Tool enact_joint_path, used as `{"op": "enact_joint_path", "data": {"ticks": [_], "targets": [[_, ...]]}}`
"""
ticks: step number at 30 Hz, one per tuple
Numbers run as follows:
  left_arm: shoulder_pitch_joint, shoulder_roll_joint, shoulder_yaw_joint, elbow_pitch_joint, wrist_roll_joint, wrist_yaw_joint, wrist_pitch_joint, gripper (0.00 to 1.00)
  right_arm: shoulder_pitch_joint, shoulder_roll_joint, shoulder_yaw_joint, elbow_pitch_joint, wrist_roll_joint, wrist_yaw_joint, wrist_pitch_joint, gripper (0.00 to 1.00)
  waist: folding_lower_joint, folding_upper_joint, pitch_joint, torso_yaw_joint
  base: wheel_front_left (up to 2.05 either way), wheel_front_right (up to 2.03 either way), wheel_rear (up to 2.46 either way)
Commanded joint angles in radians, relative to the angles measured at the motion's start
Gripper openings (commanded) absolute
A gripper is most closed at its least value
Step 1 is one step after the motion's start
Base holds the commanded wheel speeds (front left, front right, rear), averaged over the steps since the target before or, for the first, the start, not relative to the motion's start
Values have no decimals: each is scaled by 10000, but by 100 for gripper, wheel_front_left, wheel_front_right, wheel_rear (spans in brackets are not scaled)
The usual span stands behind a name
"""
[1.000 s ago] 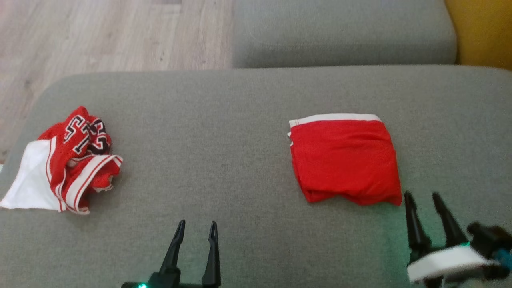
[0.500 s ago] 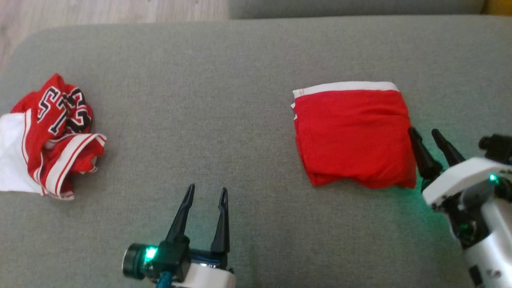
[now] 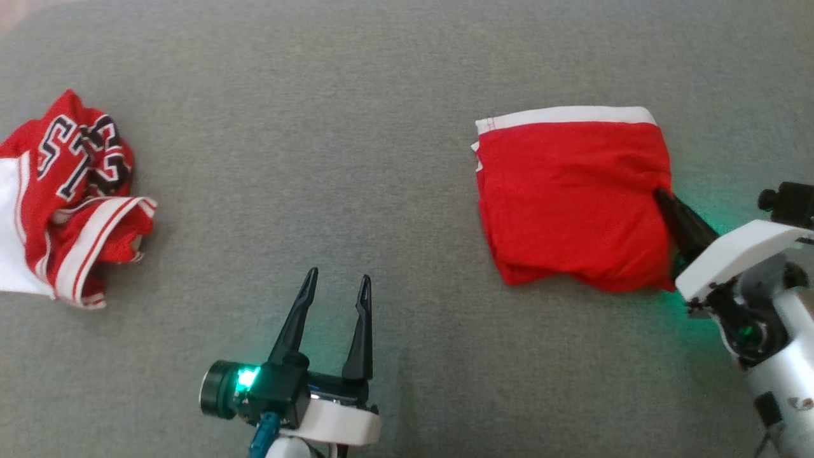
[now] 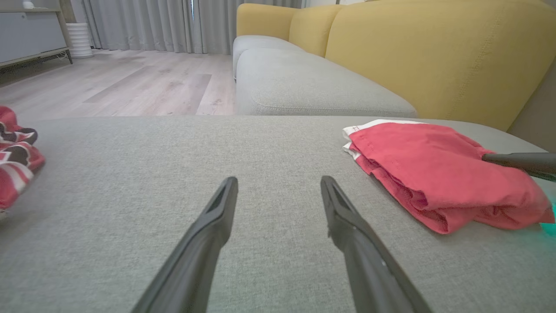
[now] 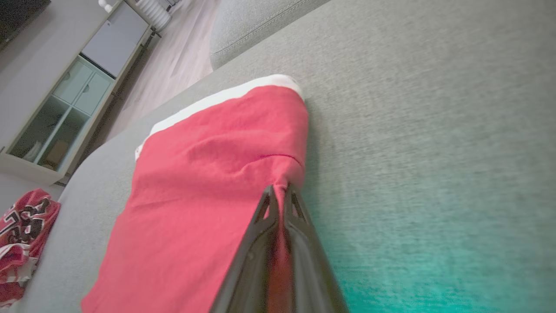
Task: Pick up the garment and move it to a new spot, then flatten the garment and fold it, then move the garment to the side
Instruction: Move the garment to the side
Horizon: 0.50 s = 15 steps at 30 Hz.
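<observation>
Grey seat cushion (image 3: 381, 127), the broad flat surface that carries both garments; in the left wrist view a second grey cushion (image 4: 304, 87) lies beyond it, against a yellow backrest (image 4: 434, 56). Wooden floor (image 4: 130, 82) and grey curtains (image 4: 152, 21) lie past the cushion's far edge, and the right wrist view shows a pale cabinet (image 5: 74, 95) with glazed doors.

Folded red garment (image 3: 572, 197), a roughly square stack of layers with a white band along its far edge, lies flat on the right half of the cushion. Its near edge shows several loose layers in the left wrist view (image 4: 434, 174).

Crumpled jersey (image 3: 70, 191), red and white with black-outlined lettering, is bunched at the cushion's left edge, well apart from the folded garment.

Right arm, white wrist housing (image 3: 738, 254) with a green light that tints the cushion beside it. The right jaws are clenched on the right-hand edge of the folded red garment: the two dark fingers (image 5: 260, 243) meet at their tips with red cloth pinched between them, and the fabric puckers toward that point.

Left arm, white wrist (image 3: 331, 426) with a green lamp, at the cushion's near middle. The left jaws are released, the fingers (image 3: 296, 324) spread above bare cushion between the two garments and touching neither.
</observation>
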Motion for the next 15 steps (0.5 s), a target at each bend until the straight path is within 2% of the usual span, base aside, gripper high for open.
{"op": "enact_joint_path", "data": {"ticks": [1,11,15], "targets": [[-374,-17,232,-334,105,72,-53,100,-218,-504,183,-274,69,-9,-121,0,0,0,125,-190,0,0,0],[-858,-17,343,-441,286,7,-53,100,-906,-2547,-66,273,-874,-9,-359,0,0,0,974,-1355,0,0,0],[-1081,-17,384,-444,384,-51,-53,100,-1318,-3060,-374,496,-1261,-9,-310,0,0,0,1357,-1687,0,0,0]]}}
